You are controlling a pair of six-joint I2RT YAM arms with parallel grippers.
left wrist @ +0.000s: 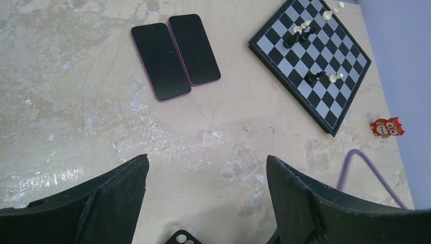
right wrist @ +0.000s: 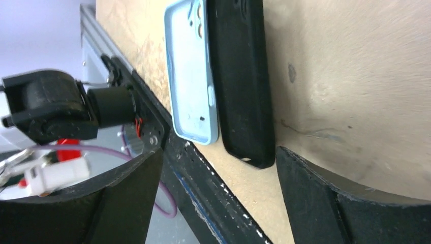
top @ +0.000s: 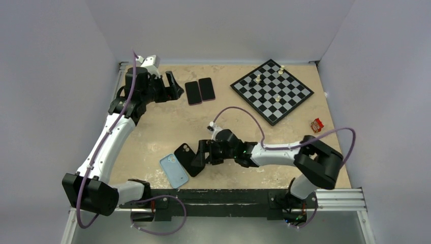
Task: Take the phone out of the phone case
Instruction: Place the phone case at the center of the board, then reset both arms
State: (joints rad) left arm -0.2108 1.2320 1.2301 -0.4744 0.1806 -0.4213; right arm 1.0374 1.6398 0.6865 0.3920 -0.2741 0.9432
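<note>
A black phone case [top: 184, 154] lies hollow side up near the table's front edge, its camera holes showing; no phone is inside. Beside it lies a light blue phone case [top: 174, 170], hollow side up and empty. In the right wrist view the black case [right wrist: 241, 76] and the blue case [right wrist: 190, 71] lie side by side just beyond the fingertips. My right gripper [top: 195, 160] [right wrist: 218, 152] stands open with nothing between its fingers. Two dark phones [top: 193, 92] [left wrist: 161, 61] with purple edges lie face up at the back. My left gripper [top: 175, 87] [left wrist: 207, 158] hovers open near them, empty.
A chessboard [top: 272, 90] [left wrist: 315, 61] with a few pieces sits at the back right. A small red owl figure [top: 317, 124] [left wrist: 387, 127] lies near the right edge. The black front rail [top: 228, 195] runs close to the cases. A purple cable [left wrist: 366, 173] loops over the right arm.
</note>
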